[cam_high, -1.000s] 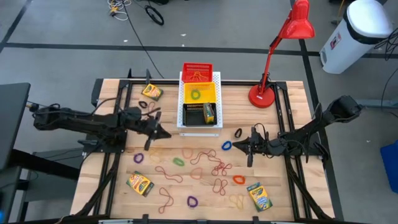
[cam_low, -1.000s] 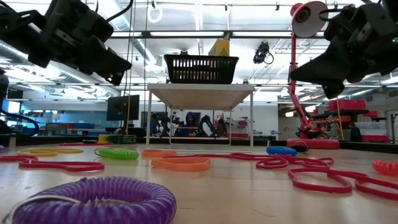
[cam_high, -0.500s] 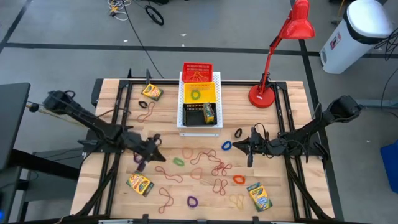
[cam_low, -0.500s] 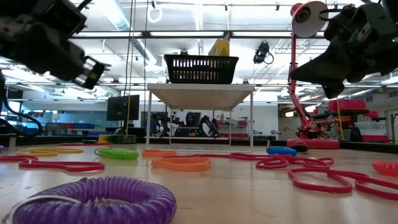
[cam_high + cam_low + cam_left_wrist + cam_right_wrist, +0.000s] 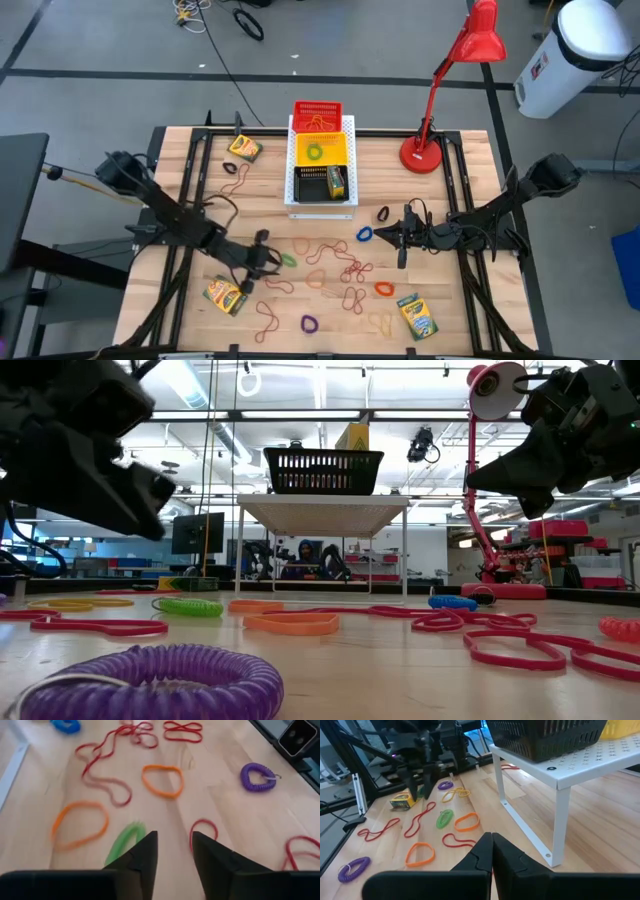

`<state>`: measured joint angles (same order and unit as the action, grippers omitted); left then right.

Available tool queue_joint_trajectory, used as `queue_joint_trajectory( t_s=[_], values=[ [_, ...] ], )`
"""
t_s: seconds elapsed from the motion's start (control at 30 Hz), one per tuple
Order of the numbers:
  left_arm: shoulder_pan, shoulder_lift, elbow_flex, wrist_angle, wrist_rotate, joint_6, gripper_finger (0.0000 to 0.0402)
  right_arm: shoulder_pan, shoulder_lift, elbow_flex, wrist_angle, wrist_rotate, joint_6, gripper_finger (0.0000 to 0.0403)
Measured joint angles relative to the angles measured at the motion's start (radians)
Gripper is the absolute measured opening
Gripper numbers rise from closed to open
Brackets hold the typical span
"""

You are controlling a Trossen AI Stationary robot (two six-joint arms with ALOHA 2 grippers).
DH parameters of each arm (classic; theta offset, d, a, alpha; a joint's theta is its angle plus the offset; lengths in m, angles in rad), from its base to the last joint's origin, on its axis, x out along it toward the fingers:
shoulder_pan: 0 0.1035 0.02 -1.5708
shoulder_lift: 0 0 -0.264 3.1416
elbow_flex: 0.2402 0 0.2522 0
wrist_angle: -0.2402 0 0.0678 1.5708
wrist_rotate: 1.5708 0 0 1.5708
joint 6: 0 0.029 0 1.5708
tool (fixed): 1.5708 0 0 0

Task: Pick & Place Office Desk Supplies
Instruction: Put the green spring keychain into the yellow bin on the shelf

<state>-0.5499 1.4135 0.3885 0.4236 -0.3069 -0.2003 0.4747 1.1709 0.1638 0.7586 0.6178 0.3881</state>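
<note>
Over the table's front-left, beside the green loop (image 5: 288, 259), the left gripper (image 5: 268, 262) has swung down from farther back and its fingers now stand parted and empty, likely ready to grab it, while the right gripper (image 5: 392, 237) waits pressed shut

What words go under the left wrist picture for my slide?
Open left gripper hovers over the wooden table, beside a green loop, with a purple coil farther off.
</note>
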Motion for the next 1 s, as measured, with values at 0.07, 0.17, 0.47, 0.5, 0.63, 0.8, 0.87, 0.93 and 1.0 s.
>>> queue_joint_trajectory(
  t_s=[0.07, 0.17, 0.47, 0.5, 0.63, 0.8, 0.87, 0.93, 1.0],
  values=[
    [0.000, 0.054, 0.048, -0.009, 0.000, 0.037, 0.0148, 0.000, 0.000, 0.000, 0.000, 0.000, 0.000, 0.0007],
    [0.009, 0.123, 0.109, -0.034, -0.001, 0.087, 0.0168, 0.000, 0.000, 0.000, 0.000, 0.000, 0.000, 0.0007],
    [0.082, 0.184, 0.177, -0.183, -0.044, 0.108, 0.0214, 0.000, 0.000, 0.000, -0.001, 0.000, -0.002, 0.0007],
    [0.092, 0.185, 0.177, -0.193, -0.040, 0.104, 0.0216, 0.000, 0.000, 0.000, -0.001, 0.000, -0.002, 0.0007],
    [0.132, 0.197, 0.178, -0.205, 0.035, 0.081, 0.0220, 0.000, 0.000, 0.000, -0.001, 0.000, -0.001, 0.0007],
    [0.146, 0.239, 0.180, -0.215, 0.061, 0.114, 0.0215, 0.000, 0.000, 0.000, -0.001, 0.000, -0.001, 0.0007],
    [0.145, 0.248, 0.180, -0.214, 0.057, 0.115, 0.0206, 0.000, 0.001, 0.000, -0.001, 0.000, -0.002, 0.0007],
    [0.145, 0.248, 0.181, -0.216, 0.059, 0.115, 0.0187, 0.000, 0.001, 0.000, -0.001, 0.000, -0.002, 0.0007],
    [0.143, 0.241, 0.180, -0.226, 0.062, 0.123, 0.0159, 0.000, 0.001, 0.000, -0.001, 0.000, -0.002, 0.0007]
  ],
)
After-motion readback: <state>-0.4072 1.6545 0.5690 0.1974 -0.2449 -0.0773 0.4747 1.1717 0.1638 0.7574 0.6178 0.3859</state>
